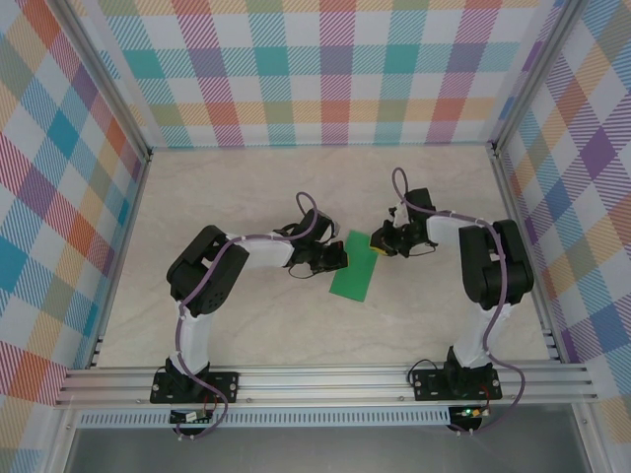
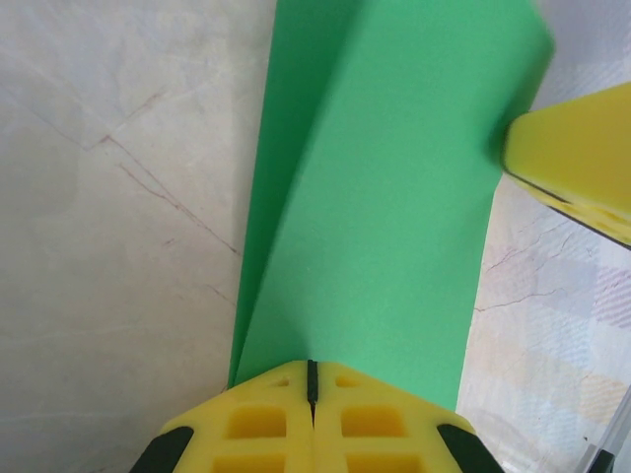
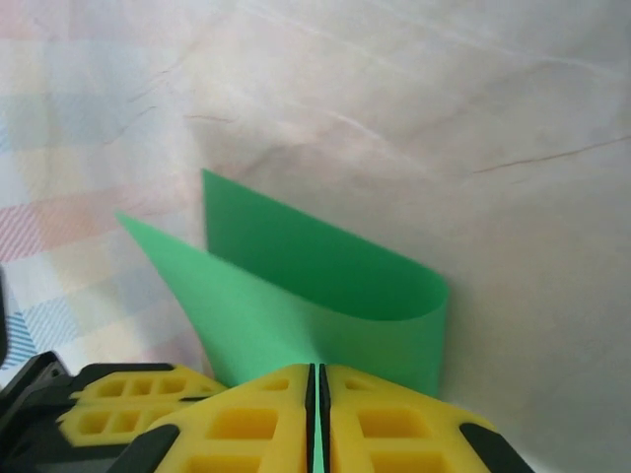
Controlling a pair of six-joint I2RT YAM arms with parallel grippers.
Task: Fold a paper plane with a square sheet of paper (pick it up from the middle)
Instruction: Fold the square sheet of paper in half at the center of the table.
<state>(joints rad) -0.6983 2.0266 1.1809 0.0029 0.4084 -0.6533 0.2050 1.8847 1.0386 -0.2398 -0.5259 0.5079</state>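
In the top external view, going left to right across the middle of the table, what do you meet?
The left arm → left gripper → square sheet of paper → right gripper → right arm.

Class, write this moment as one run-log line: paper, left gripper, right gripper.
square sheet of paper: bent double, fold rounded | left gripper: shut on it | right gripper: slightly open at it

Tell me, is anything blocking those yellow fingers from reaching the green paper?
Nothing visible stands between them. The left fingers are already shut on the folded green paper, and the right fingers are at it, still slightly open.
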